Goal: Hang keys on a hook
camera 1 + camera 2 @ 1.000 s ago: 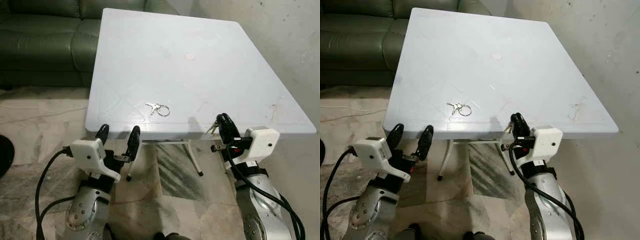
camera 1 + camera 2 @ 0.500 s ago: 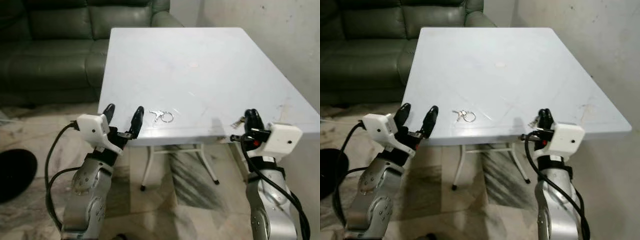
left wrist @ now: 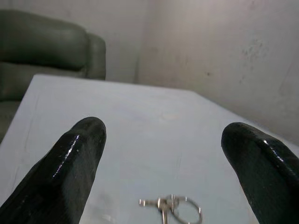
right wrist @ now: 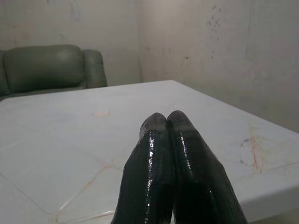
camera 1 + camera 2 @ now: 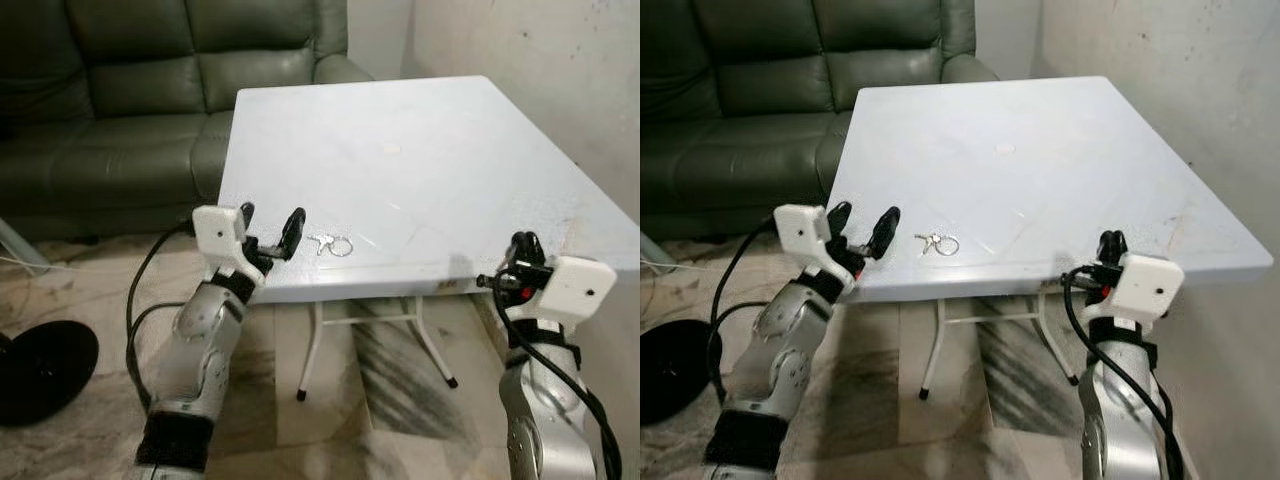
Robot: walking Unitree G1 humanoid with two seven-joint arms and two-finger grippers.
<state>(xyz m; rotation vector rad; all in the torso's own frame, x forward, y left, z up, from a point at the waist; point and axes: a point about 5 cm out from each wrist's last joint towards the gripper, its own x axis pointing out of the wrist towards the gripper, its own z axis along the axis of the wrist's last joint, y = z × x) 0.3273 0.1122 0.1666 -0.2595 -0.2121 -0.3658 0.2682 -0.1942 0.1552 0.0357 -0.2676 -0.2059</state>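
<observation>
— Where are the keys (image 5: pixel 331 244)?
— Flat on the white table (image 5: pixel 420 150), just ahead of the left gripper (image 5: pixel 270 225), its fingers spread.
— What are they like?
— Small silver keys on a round ring.

The keys (image 5: pixel 331 244) lie on the table (image 5: pixel 430 150) near its front-left edge — sofa (image 5: pixel 120 90) behind, wall (image 5: pixel 560 60) right.

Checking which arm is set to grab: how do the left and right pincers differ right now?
The left pincer is open, fingers spread; the right pincer is shut, fingers pressed together. The left sits at the white table's near-left edge, aimed at the keys; the right sits at the near-right edge, away from them. Both have two black fingers.
</observation>
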